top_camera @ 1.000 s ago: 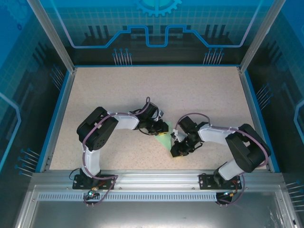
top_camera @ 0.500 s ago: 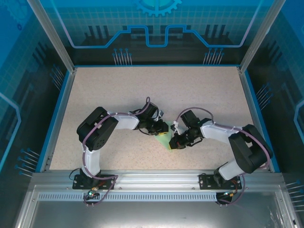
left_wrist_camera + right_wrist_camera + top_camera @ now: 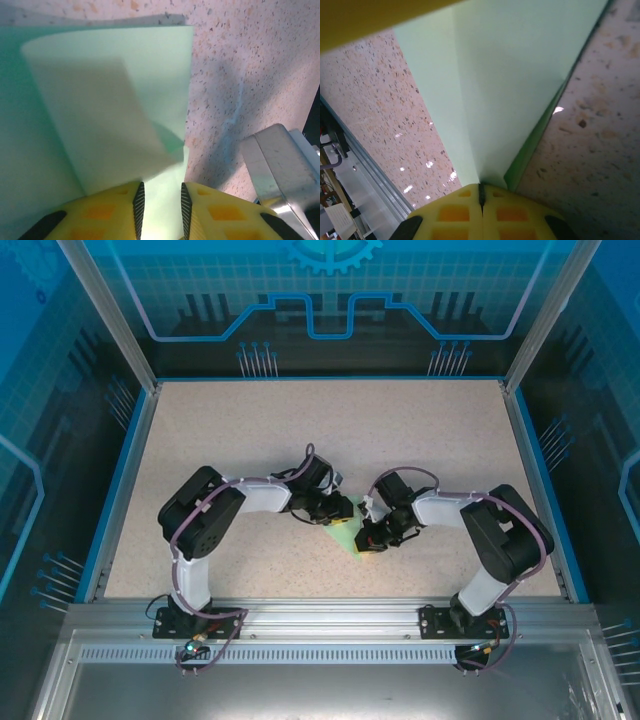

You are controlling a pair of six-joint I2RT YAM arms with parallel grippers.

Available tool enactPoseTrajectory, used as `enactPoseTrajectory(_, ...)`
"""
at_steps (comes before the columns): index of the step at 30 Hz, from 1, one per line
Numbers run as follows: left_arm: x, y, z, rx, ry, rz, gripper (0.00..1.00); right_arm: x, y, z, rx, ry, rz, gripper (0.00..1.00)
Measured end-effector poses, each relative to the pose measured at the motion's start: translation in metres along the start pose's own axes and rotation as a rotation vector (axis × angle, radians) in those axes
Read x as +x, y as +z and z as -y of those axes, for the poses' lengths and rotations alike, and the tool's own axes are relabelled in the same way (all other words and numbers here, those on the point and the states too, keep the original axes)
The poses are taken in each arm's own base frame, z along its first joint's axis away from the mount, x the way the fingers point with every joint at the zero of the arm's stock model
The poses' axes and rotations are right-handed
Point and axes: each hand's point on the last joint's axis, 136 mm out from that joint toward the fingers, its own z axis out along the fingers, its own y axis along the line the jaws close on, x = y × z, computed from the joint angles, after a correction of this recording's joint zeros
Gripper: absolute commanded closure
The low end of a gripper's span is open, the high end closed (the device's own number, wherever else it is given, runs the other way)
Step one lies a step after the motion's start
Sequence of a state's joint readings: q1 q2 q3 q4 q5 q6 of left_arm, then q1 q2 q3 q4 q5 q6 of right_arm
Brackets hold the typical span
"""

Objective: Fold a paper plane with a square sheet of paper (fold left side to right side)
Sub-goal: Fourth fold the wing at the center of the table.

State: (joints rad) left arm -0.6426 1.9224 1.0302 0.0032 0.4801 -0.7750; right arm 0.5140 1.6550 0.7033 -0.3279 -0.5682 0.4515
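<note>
The pale green sheet of paper (image 3: 346, 530) lies partly folded on the speckled table between the two arms. My left gripper (image 3: 333, 513) rests low over its left part. In the left wrist view its yellow fingers stand a little apart (image 3: 160, 192), with the paper (image 3: 110, 95) under the gap and a flap curling up beside the left finger. My right gripper (image 3: 368, 539) is at the paper's right corner. Its jaws (image 3: 481, 188) are shut on a folded edge of the paper (image 3: 520, 75), where a crease runs into them.
The blue rim of the table (image 3: 540, 480) and the aluminium rail (image 3: 320, 612) at the near edge bound the work area. A silver metal block (image 3: 280, 165) of the right arm stands close beside the paper. Bare tabletop (image 3: 330, 430) stretches behind both grippers.
My right gripper moved away from the near edge and to the left to the paper's right corner and shut on its edge. The left gripper stayed on the paper.
</note>
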Motion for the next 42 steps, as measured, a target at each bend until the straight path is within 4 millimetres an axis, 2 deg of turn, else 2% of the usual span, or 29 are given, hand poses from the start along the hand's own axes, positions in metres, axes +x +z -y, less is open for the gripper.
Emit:
enactPoseTrajectory(4,0.002,-0.019,0.012,0.026,0.048,0.043,0.7,0.0,0.0,0.001,0.004,0.001,0.0,1.0)
enactPoseTrajectory(7,0.009,-0.034,0.021,0.063,0.082,0.073,0.74,0.0,-0.001,0.001,0.008,0.001,0.001,1.0)
enactPoseTrajectory(9,0.015,-0.036,0.025,0.079,0.102,0.077,0.76,0.0,-0.001,0.001,0.012,0.001,0.0,1.0)
enactPoseTrajectory(14,0.039,-0.026,0.027,0.097,0.137,0.036,0.79,0.0,-0.001,0.001,0.012,0.002,-0.002,1.0)
enactPoseTrajectory(17,0.045,-0.019,0.031,0.112,0.155,0.016,0.79,0.0,-0.001,0.001,0.013,0.003,-0.004,1.0)
enactPoseTrajectory(22,0.05,-0.004,0.017,0.084,0.137,-0.017,0.79,0.0,-0.001,0.001,0.013,0.004,-0.005,1.0)
enactPoseTrajectory(26,0.052,0.005,0.007,0.065,0.122,-0.032,0.8,0.0,-0.001,0.001,0.014,0.0,-0.005,1.0)
enactPoseTrajectory(36,0.048,0.011,0.004,0.046,0.114,-0.039,0.78,0.001,-0.001,0.002,0.025,0.003,-0.019,1.0)
enactPoseTrajectory(42,0.033,0.009,0.003,0.016,0.121,-0.008,0.78,0.0,-0.001,0.002,0.029,0.006,-0.024,1.0)
